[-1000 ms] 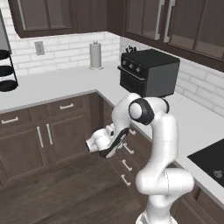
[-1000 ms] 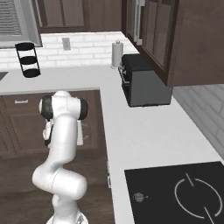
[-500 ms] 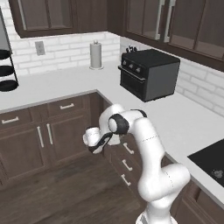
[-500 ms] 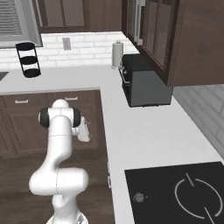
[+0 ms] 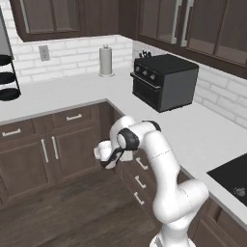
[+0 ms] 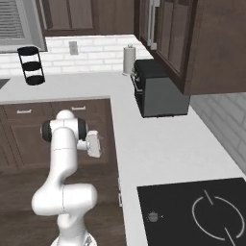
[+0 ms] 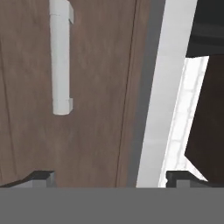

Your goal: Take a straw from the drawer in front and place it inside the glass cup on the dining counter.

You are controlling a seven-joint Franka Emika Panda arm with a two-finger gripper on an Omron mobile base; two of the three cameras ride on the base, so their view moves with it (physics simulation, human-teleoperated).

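Ahead of end effector point(image 7: 109, 177): drawer point(image 7: 87, 109), handle point(image 7: 60, 57) off-centre | fingers apart | apparently not touching

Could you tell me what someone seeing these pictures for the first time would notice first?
The white arm bends low in front of the dark brown cabinets, its open claw facing a closed drawer front with a silver bar handle. Behind it, a black toaster oven sits on the white worktop in the corner, with a paper towel roll against the tiled wall.
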